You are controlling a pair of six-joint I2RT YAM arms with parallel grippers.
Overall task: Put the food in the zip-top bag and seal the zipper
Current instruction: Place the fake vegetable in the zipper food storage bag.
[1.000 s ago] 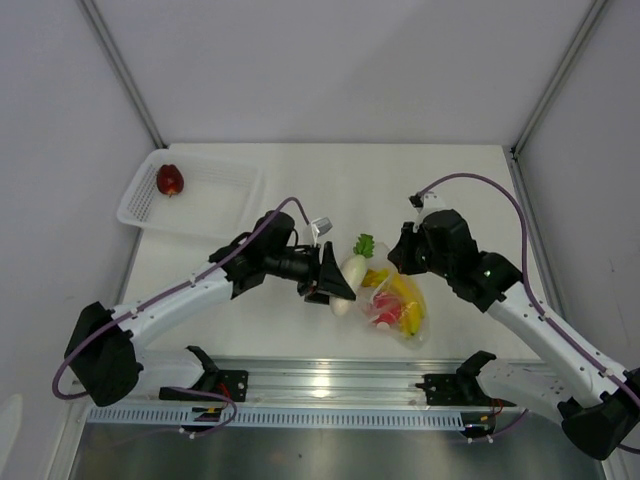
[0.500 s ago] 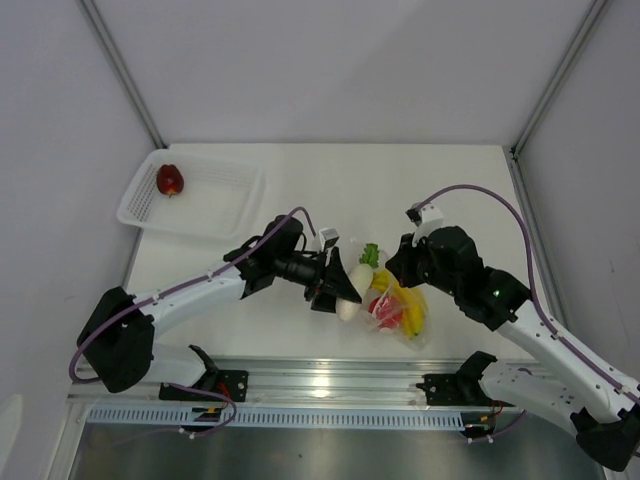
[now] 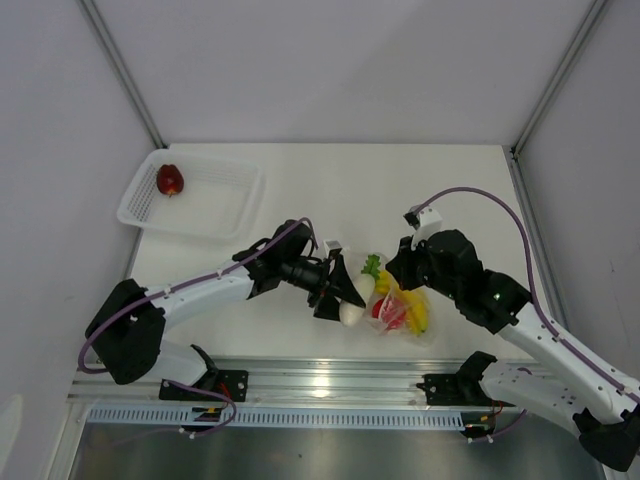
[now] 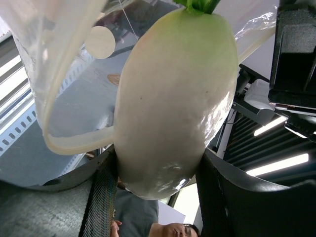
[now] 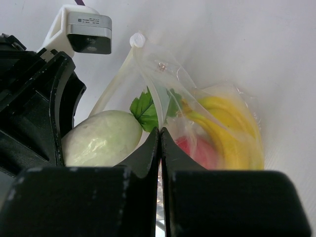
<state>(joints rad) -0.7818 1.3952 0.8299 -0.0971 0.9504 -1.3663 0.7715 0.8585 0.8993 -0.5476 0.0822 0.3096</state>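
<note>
White and glossy — the radish (image 4: 173, 94) sits clamped in the left gripper (image 4: 158, 195), green top at 12 o'clock, at the mouth of the zip-top bag (image 5: 165, 74); right gripper (image 5: 159, 143) pinched tight on its film — banana bunch (image 5: 232, 123) at 3 o'clock.

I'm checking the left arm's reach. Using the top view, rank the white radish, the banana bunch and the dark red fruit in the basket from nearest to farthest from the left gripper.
1. White radish: held in the left gripper itself.
2. Banana bunch: just right of it, inside the zip-top bag.
3. Dark red fruit: far left, in the white basket.
</note>
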